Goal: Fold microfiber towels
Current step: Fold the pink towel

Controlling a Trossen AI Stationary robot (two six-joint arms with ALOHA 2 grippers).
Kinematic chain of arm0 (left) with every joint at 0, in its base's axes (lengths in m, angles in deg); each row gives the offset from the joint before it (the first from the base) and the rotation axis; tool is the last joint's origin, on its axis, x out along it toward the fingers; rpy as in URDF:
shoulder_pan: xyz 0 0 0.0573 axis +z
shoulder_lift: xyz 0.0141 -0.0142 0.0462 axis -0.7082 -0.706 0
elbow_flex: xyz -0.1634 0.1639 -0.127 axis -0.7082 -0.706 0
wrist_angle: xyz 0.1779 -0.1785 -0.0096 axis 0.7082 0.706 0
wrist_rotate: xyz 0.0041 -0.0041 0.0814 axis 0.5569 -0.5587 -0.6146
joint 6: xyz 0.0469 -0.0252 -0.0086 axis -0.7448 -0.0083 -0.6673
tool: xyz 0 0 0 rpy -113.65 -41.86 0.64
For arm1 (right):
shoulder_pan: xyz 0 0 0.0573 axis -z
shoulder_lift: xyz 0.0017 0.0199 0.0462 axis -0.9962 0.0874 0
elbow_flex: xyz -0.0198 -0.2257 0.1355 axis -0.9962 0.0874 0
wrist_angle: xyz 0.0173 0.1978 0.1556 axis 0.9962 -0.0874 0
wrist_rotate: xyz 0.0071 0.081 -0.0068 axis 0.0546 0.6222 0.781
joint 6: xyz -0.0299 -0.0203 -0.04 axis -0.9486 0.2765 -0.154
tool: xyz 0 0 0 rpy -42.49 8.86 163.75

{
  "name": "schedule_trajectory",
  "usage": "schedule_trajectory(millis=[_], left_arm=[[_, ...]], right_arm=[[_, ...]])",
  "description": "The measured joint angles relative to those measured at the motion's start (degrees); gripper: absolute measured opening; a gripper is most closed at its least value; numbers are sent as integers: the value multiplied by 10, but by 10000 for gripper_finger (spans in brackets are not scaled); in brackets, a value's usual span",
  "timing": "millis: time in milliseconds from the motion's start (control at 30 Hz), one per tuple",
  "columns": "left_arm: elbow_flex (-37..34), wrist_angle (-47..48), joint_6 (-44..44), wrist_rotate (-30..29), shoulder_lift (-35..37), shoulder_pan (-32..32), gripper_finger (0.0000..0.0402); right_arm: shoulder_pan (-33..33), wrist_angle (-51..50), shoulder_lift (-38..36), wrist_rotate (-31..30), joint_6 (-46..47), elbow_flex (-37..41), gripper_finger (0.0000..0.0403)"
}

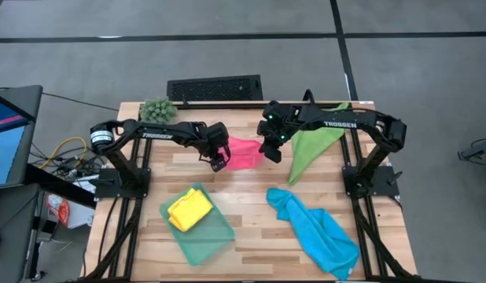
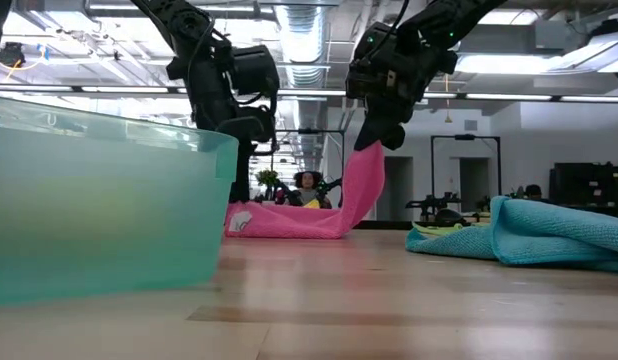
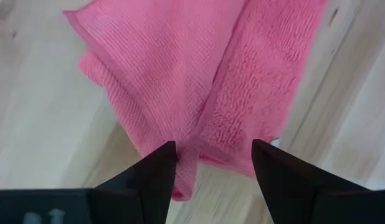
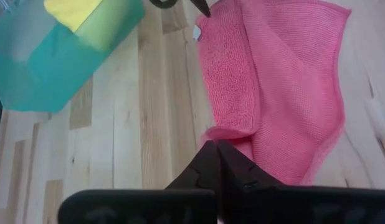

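The pink towel (image 1: 244,152) lies bunched on the table's middle, and its right end is raised off the wood. My right gripper (image 4: 214,155) is shut on that end and also shows in the low view (image 2: 377,140). My left gripper (image 3: 214,165) is open over the towel's left end (image 2: 251,218), one finger on either side of a towel corner. The green towel (image 1: 314,145) lies spread at the far right. The blue towel (image 1: 318,229) lies crumpled at the near right. The yellow towel (image 1: 189,210) sits folded in the teal tray (image 1: 215,236). My right gripper pinches the pink towel's right end at a folded edge (image 4: 228,134) between its two fingers, coming from above and pointing down. That end (image 2: 364,175) hangs below the fingers and slopes down to the rest of the towel on the table. My left gripper: I cannot tell whether its fingers touch the towel.
A spiky green plant ball (image 1: 158,110) sits at the far left corner, and a black slotted bar (image 1: 214,88) lies beyond the far edge. The tray takes up the near left. Bare wood shows between the tray and the blue towel (image 1: 247,212).
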State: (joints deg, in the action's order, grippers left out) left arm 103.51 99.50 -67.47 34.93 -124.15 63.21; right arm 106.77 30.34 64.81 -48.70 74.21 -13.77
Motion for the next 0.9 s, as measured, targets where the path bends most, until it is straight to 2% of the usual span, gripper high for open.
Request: schedule_trajectory(millis=[167, 367, 533, 633, 900], left_arm=[[0, 3, 20, -4, 42, -6, 201], [0, 19, 10, -53, 65, -1, 201], [0, 1, 66, 20, 65, 7, 201], [-3, 22, 103, -3, 65, -13, 201], [-83, -94, 173, -32, 65, -19, 201]], right_arm=[[0, -1, 0, -1, -4, 0, 16], [0, -2, 0, -1, -6, 0, 14], [0, -3, 0, -1, -6, 0, 21], [0, -3, 0, 0, -5, 0, 19], [0, -3, 0, 1, -5, 0, 19]])
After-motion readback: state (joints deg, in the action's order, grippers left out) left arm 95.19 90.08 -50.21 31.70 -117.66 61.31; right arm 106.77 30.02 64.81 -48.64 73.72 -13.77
